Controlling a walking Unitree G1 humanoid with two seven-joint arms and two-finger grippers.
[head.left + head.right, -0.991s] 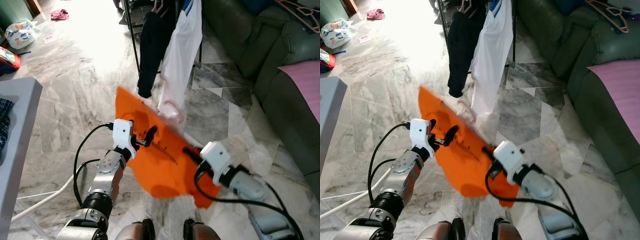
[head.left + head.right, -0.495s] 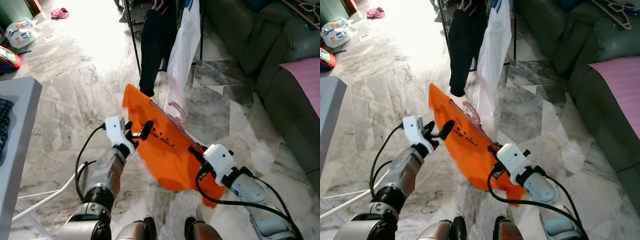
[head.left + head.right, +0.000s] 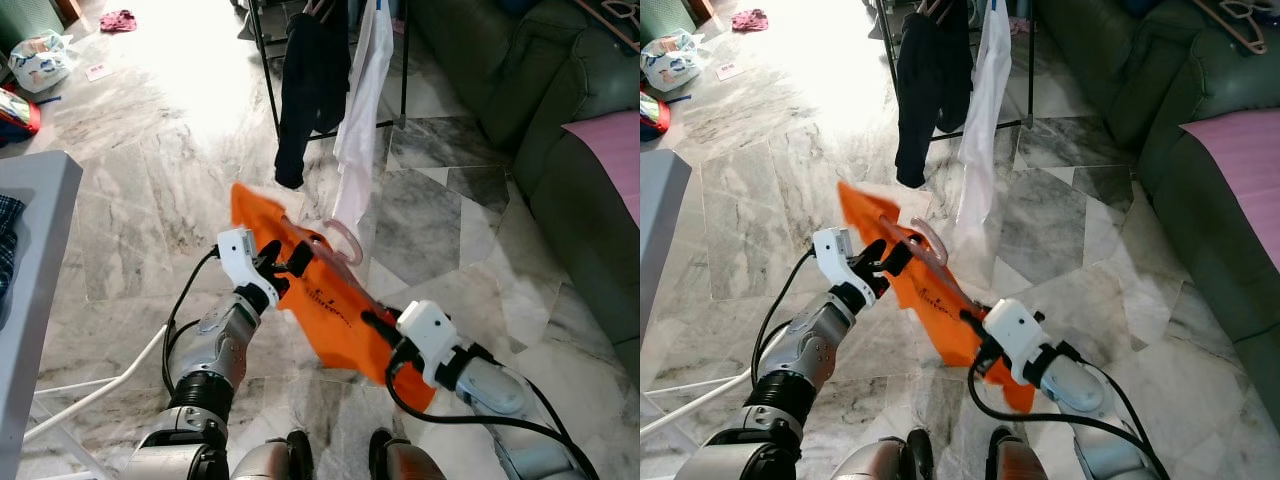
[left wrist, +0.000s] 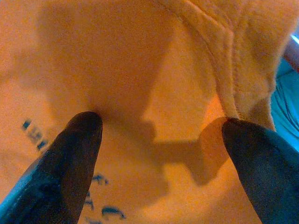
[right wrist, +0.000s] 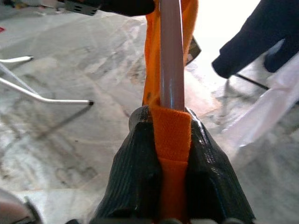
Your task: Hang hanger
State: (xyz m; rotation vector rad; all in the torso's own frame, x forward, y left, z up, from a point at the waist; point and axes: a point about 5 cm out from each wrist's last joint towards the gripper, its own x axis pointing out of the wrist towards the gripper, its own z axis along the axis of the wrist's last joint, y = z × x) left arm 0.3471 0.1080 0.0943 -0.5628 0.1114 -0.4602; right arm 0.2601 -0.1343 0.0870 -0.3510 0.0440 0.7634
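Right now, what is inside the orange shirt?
A pink hanger: its hook sticks out at the collar of the orange shirt. The right gripper pinches cloth and bar. The hanger's bar is partly bare.

1. Grey-veined marble floor (image 3: 130,190), brightly lit toward the far end.
2. On it, far left: a plastic bag (image 3: 38,60), a pink cloth (image 3: 118,20) and a small flat paper (image 3: 98,71).
3. A red item (image 3: 20,112) at the left edge, just beyond the grey table (image 3: 40,290).
4. Black legs of a clothes rack (image 3: 268,90) standing on the tiles ahead.
5. Dark green sofa (image 3: 540,110) resting on the floor at right.
6. White tubing (image 3: 95,392) lying low beside the table.
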